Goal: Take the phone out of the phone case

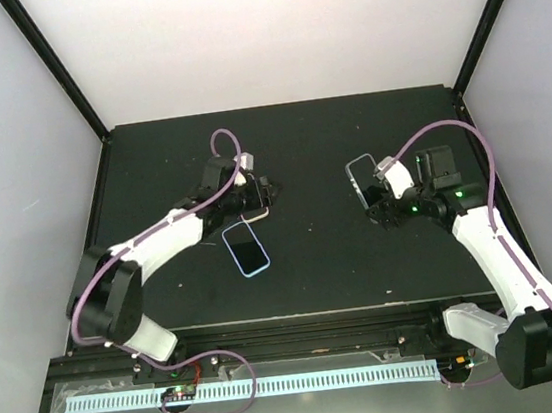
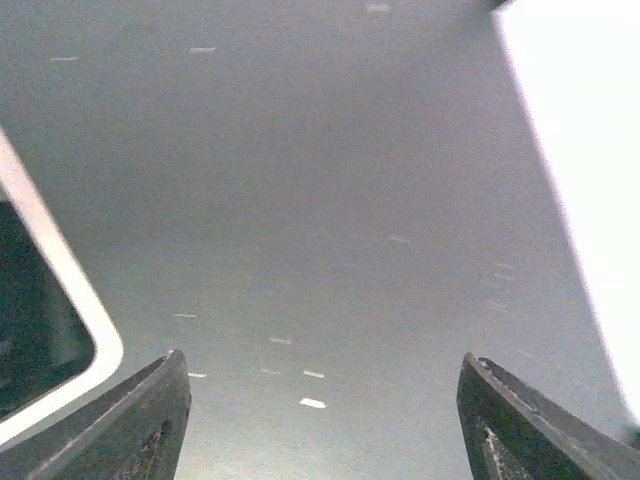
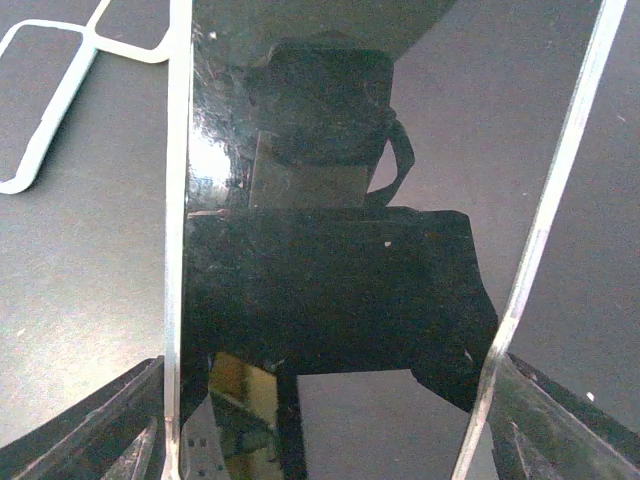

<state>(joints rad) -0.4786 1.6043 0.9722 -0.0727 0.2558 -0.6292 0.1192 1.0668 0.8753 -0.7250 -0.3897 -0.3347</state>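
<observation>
**Two grippers, one held phone: it looks still in its case**

You have the phone in the right gripper. Its fingers press on the two long silver edges, and the glossy black face is turned toward the wrist camera. Held like this, lifted over the table, the phone is well apart from the other things.

Your left gripper stands wide open and has nothing between the fingers. Another phone, with a pale blue rim, lies flat on the table just beside it, toward the arm bases. In the left wrist view a rounded white-rimmed corner shows at the left finger, probably this phone. I judge the task not yet done; the phone has still to come out, and next is probably to bring it to the left gripper.
</observation>
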